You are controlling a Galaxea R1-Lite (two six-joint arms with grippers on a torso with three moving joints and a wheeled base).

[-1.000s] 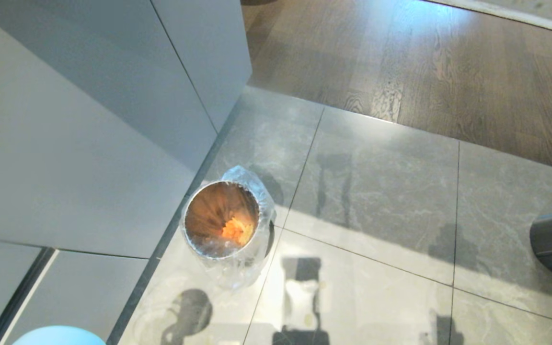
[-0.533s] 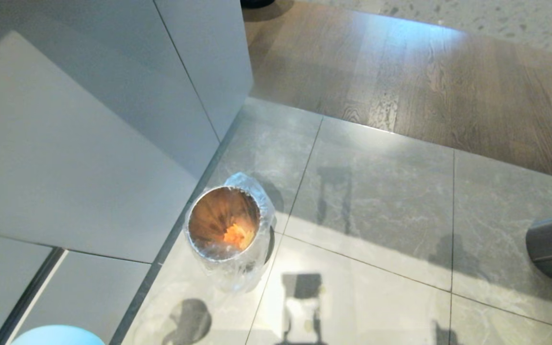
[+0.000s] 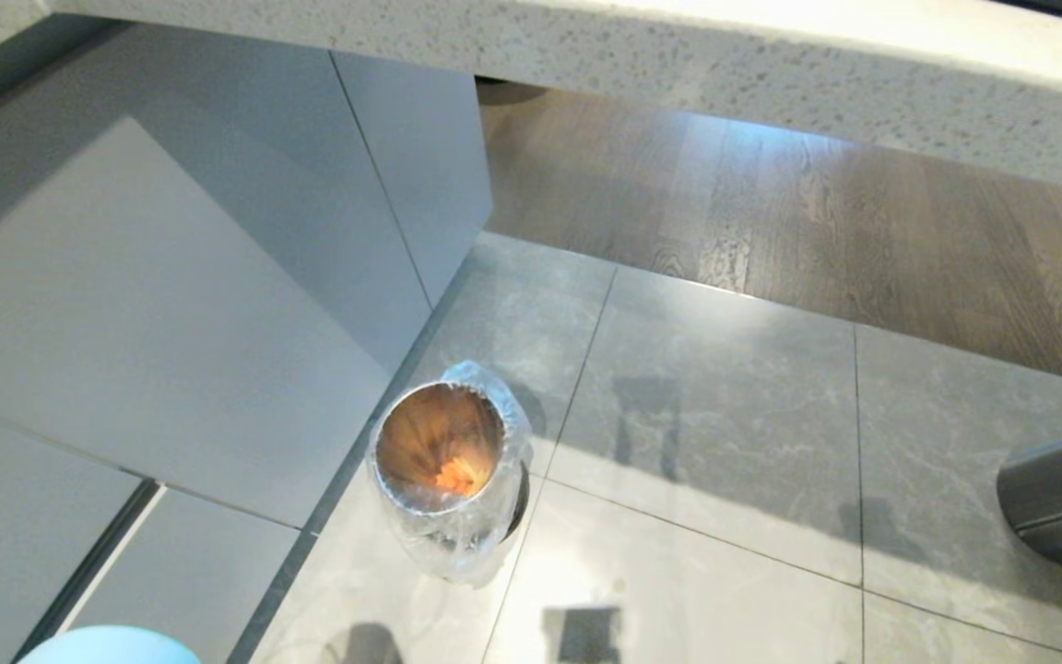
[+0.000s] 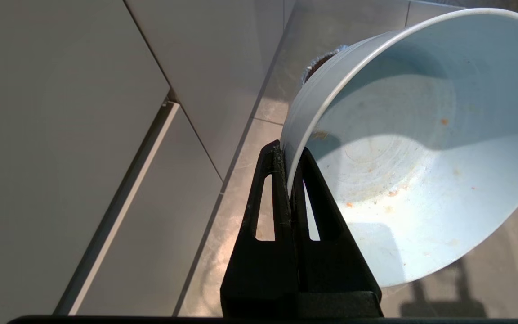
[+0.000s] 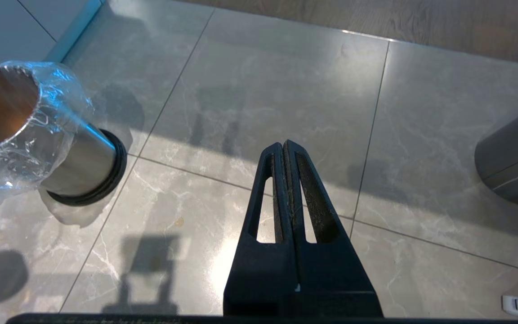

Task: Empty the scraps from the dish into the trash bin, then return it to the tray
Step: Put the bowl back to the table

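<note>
In the head view the trash bin (image 3: 443,461) stands low and centre on the grey floor (image 3: 725,415) with orange scraps (image 3: 454,477) at its bottom; the dish (image 3: 107,646) peeks in at the lower left. The whole scene sits lower than before, and a speckled worktop (image 3: 678,55) edge now crosses the top. In the left wrist view the left gripper (image 4: 288,155) pinches the pale blue dish's (image 4: 421,148) rim; it holds only crumbs. In the right wrist view the right gripper (image 5: 284,146) is pressed together, empty, over the floor.

Grey marbled floor tiles (image 3: 725,406) with dark grout lines, sunlit in patches. Brown wood flooring (image 3: 817,221) beyond the tiles. Flat grey cabinet fronts (image 3: 171,304) at left. Speckled pale worktop (image 3: 678,55) edge overhead. Brushed-steel grey cylinder (image 3: 1061,503) at right edge, standing on the tiles.
</note>
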